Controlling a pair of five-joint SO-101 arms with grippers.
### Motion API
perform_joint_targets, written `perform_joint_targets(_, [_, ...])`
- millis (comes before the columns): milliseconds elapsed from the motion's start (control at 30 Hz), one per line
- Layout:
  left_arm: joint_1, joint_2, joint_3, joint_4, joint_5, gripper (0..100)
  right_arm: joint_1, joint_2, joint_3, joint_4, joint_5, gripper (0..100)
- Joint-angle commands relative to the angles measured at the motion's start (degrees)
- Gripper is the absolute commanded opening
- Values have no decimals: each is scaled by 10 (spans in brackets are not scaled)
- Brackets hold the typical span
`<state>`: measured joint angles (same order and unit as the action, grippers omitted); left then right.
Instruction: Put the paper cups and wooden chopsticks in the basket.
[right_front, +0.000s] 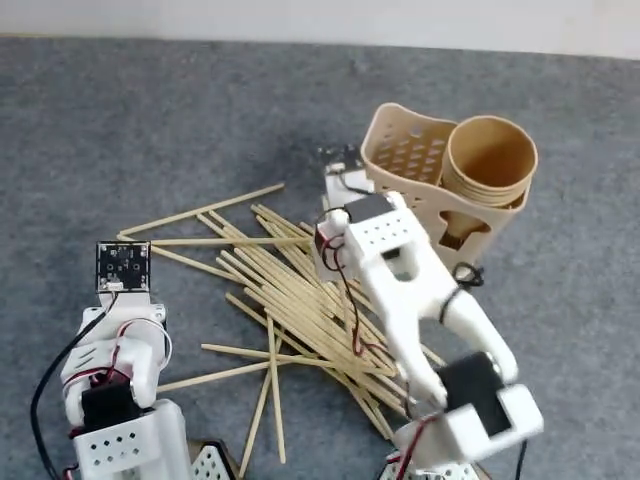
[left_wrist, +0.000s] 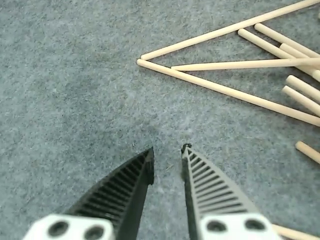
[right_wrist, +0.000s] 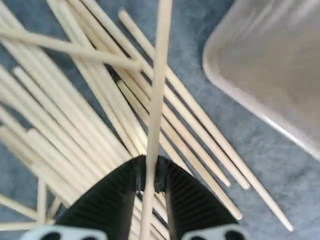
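Observation:
Many wooden chopsticks (right_front: 300, 300) lie in a loose pile on the grey carpet. A beige basket (right_front: 405, 160) stands at the back right with stacked paper cups (right_front: 490, 160) inside it. My right gripper (right_wrist: 150, 165) is shut on a single chopstick (right_wrist: 158, 85), held above the pile and close to the basket (right_wrist: 270, 65). The right arm (right_front: 400, 280) stretches across the pile toward the basket. My left gripper (left_wrist: 168, 150) hangs open over bare carpet with nothing between its fingers, a short way from the nearest chopstick ends (left_wrist: 142, 61).
The left arm (right_front: 115, 340) sits at the front left, beside the pile. Bare carpet (right_front: 150, 120) spreads to the back left and to the right of the basket. A few stray chopsticks (right_front: 265, 400) lie near the front edge.

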<state>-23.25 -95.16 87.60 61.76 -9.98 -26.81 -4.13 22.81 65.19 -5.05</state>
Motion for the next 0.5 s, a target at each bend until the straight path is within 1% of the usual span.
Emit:
perform_joint_targets(0, [-4,-5,-3,4,2,109,11,-101,22,0,-5,6])
perform_joint_targets(333, [-5,-6,-3,2,2,109,5,-287,87,0,-9,6])
perform_joint_targets(467, [-5,-6,-3,0,2,109,-38,-358,114,-1,-9,6])
